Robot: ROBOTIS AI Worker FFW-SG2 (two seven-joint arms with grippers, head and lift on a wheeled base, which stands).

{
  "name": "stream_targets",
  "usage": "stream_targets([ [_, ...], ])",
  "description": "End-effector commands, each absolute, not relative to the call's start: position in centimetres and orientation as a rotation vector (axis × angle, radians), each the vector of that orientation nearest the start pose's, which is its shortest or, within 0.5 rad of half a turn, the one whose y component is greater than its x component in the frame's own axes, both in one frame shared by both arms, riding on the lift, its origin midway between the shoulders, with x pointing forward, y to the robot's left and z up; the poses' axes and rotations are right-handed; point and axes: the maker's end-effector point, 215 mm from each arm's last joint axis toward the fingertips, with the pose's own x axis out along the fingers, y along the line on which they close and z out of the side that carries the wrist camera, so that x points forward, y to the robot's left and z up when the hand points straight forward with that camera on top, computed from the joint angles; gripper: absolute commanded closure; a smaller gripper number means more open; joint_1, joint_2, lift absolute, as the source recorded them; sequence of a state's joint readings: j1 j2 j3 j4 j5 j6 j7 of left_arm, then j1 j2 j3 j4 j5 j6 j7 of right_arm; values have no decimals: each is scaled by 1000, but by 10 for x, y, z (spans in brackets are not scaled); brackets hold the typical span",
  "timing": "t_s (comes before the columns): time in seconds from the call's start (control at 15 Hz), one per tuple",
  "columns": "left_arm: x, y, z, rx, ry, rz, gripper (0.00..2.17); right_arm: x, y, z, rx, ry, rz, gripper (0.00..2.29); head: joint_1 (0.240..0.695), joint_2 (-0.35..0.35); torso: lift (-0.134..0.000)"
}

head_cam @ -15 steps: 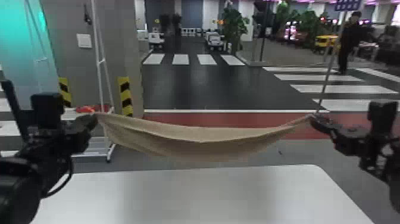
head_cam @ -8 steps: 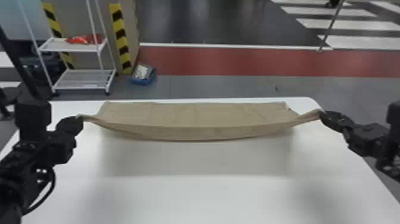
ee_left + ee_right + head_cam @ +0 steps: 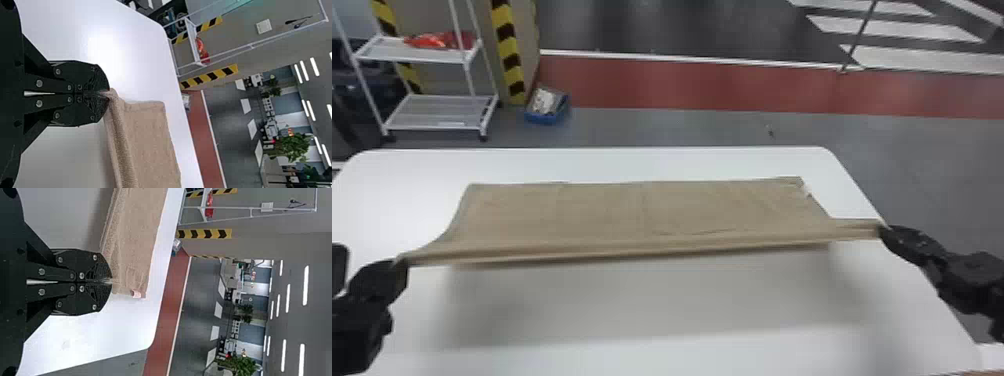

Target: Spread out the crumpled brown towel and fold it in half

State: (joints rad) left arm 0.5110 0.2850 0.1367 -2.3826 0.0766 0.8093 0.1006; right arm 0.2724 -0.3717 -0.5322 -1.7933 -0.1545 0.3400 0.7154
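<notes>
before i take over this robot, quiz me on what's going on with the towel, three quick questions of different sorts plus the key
1. True or false: the left hand and the right hand both grip the brown towel.
2. The small pale tag on the towel is nearer which hand?
a) left
b) right
3. Fill in the blank: the far part of the towel lies on a white ____.

Key: 1 true; 2 b; 3 table
</notes>
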Motion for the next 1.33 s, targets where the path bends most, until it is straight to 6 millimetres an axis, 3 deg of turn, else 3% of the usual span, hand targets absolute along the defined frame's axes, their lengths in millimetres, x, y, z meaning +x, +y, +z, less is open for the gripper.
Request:
stream_targets([
  [0.0,394,348,-380,265,523,117,1386,445,-483,-357,-156,332,219,1177,695,-148,-125],
  [0.2,392,350,-371,267,509,127,1386,443,-486,-356,-169,334,216,1166,695,-179,-125],
  [0.4,405,349,-344,274,463,140,1386,464,-488,-340,-170,310,204,1163,695,-184,-125],
  [0.53,409,354,-342,283,483,167,1386,476,-488,-335,-180,322,197,1146,695,-181,-125],
  [0.67,420,354,-336,293,479,177,1386,489,-485,-339,-180,347,201,1123,695,-178,-125],
  [0.8,429,356,-344,289,524,189,1386,502,-482,-352,-169,413,207,1126,695,-174,-125],
  [0.93,451,349,-341,285,518,187,1386,522,-473,-359,-164,429,221,1126,695,-166,-125],
  [1.27,501,353,-356,261,559,202,1382,575,-455,-361,-141,440,250,1126,695,-119,-125],
])
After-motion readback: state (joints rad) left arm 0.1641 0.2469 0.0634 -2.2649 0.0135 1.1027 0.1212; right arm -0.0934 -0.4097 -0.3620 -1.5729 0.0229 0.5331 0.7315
